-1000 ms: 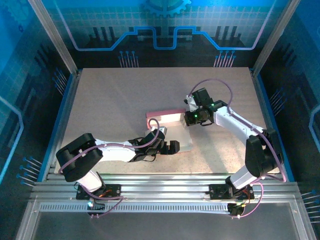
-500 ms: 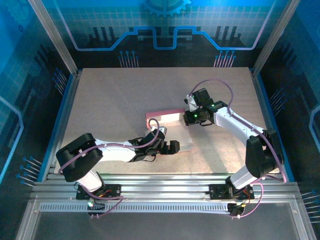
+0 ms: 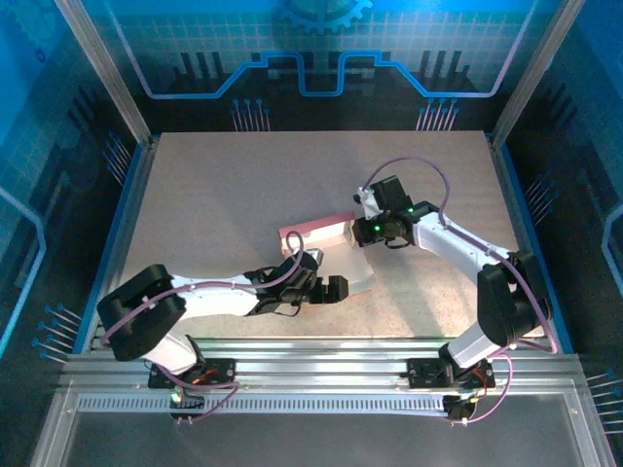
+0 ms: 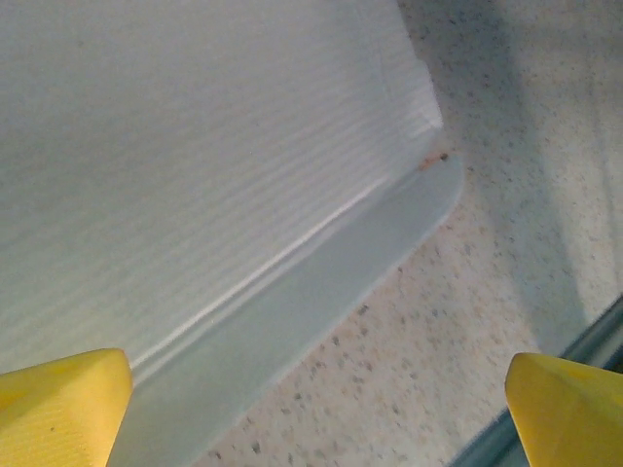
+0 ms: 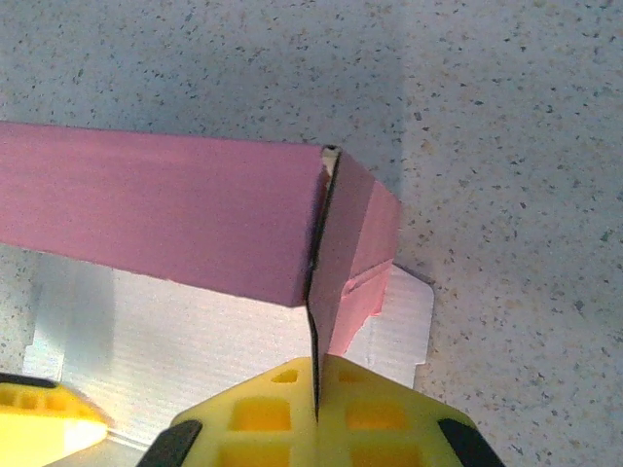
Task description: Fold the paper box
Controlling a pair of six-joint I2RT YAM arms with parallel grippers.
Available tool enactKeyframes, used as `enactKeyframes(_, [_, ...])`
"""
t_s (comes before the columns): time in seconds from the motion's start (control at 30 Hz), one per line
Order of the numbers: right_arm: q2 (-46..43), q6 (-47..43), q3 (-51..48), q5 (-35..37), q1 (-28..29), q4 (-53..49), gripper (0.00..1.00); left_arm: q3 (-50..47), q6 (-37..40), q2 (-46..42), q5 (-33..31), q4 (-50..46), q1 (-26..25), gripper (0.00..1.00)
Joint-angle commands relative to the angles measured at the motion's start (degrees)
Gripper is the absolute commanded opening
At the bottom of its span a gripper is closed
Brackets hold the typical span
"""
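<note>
- Right gripper (image 5: 316,394) is pinched fully closed on the thin edge of the paper box's (image 3: 316,230) short pink end flap (image 5: 355,243), at the right end of the long pink wall (image 5: 156,209).
- That long pink wall stands upright and runs leftward from the pinched corner. The whitish base panel (image 5: 175,331) lies flat on the wall's near side, on the speckled table (image 5: 506,146).
- Left gripper (image 4: 316,404) hovers low at the base panel's near edge, on the side away from the long pink wall, jaws spread wide with nothing between them.
- A narrow flap (image 4: 321,282) lies flat just ahead of the left fingers, slanting across their gap.
- By my reading, the left arm is nearer this unfolded flap, so lifting it should fall to that arm while the right steadies the corner.
</note>
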Motion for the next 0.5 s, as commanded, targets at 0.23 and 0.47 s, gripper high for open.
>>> enactKeyframes(0.23, [8.4,-9.6,8.0,-1.3,3.6,-9.5,0.02,10.0,2.7,-15.1,12.1,-18.9,4.9,0.92])
enactKeyframes(0.47, [11.9,-12.1,12.0,0.1,6.7,-11.5,0.02,16.8,5.5,-22.3,13.8,-30.0,11.7,0.91])
